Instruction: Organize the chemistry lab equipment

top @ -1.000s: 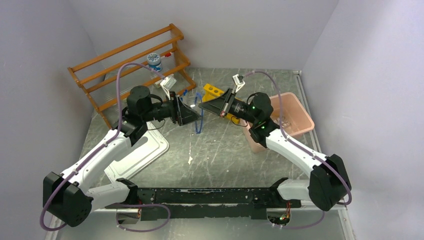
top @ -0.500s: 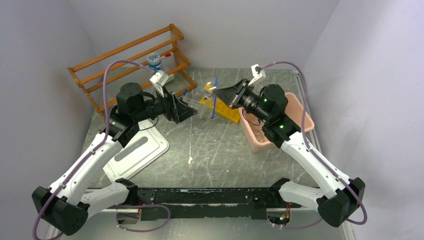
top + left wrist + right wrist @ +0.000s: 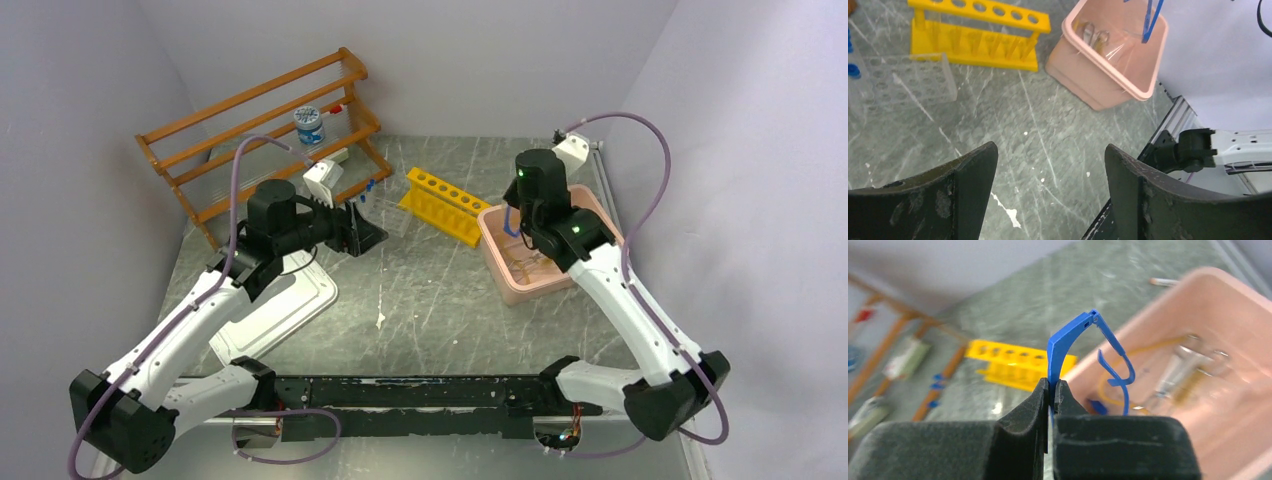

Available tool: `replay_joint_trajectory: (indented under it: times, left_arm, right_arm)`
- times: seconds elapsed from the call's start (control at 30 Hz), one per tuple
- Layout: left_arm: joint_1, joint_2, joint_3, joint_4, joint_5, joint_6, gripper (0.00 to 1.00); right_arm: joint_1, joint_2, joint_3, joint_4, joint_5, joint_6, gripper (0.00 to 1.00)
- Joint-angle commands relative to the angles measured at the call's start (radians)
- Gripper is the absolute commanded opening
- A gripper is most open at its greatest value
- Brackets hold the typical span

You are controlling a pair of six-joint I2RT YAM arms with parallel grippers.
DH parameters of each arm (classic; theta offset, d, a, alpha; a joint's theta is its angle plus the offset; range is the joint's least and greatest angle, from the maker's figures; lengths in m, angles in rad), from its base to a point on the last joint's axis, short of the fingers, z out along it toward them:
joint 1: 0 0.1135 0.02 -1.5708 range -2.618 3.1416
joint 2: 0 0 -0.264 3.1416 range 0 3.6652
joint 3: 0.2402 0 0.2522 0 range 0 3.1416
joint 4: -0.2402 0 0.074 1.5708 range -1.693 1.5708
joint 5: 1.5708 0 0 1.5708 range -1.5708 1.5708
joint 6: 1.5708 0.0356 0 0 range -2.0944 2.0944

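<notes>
1. My right pincer point(image 3: 1052, 385) is clamped hard on one end of the blue loop point(image 3: 1068, 332). The rest of the loop arches up from my fingers and curls back down.
2. The loop hangs over the pink bin point(image 3: 1248, 295), just inside the rim on the side nearest the yellow rack point(image 3: 445, 195). As far as I can tell, it touches nothing in the bin.
3. A tan hose point(image 3: 1148, 347) already lies in the bin, along with something metal that is too blurred to name.
4. My left pincer point(image 3: 1050, 150) stands wide open and empty over bare table, with the clear rack point(image 3: 908, 80) and the yellow rack ahead of it.
5. I judge the step in hand to be the drop-off of the loop into the bin.
6. The next move calls for lowering a little so the curl sits below the rim. Then I should spread my right fingers wide, since the thin strip could cling to a pad.
</notes>
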Motion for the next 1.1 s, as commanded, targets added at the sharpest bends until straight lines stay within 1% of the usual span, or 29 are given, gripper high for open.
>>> replay_joint_trajectory:
  times: [0.0, 0.1, 0.3, 0.4, 0.6, 0.73, 0.9, 1.07]
  left_arm:
    - [-0.003, 0.015, -0.037, 0.004, -0.043, 0.031, 0.82]
    - [-0.003, 0.031, -0.064, 0.015, -0.053, 0.039, 0.81]
    - [-0.003, 0.078, -0.079, 0.017, -0.051, 0.050, 0.80]
    - [-0.003, 0.090, -0.075, 0.009, -0.054, 0.058, 0.80]
    - [-0.003, 0.100, -0.083, 0.008, -0.065, 0.064, 0.79]
    - [-0.003, 0.110, -0.081, 0.006, -0.068, 0.067, 0.79]
    - [-0.002, 0.119, -0.081, 0.000, -0.075, 0.068, 0.79]
    - [-0.003, 0.127, -0.078, -0.005, -0.089, 0.065, 0.79]
  right_arm:
    - [-0.127, 0.046, -0.058, -0.131, 0.148, 0.085, 0.00]
    - [-0.258, 0.061, -0.142, -0.075, 0.060, 0.127, 0.00]
    - [-0.376, 0.114, -0.254, 0.009, -0.071, 0.248, 0.00]
    - [-0.429, 0.118, -0.311, 0.096, -0.165, 0.284, 0.00]
    - [-0.510, 0.127, -0.404, 0.239, -0.293, 0.341, 0.00]
    - [-0.536, 0.152, -0.430, 0.313, -0.363, 0.366, 0.00]
    - [-0.565, 0.204, -0.437, 0.333, -0.350, 0.378, 0.00]
    - [-0.565, 0.230, -0.458, 0.341, -0.304, 0.380, 0.19]
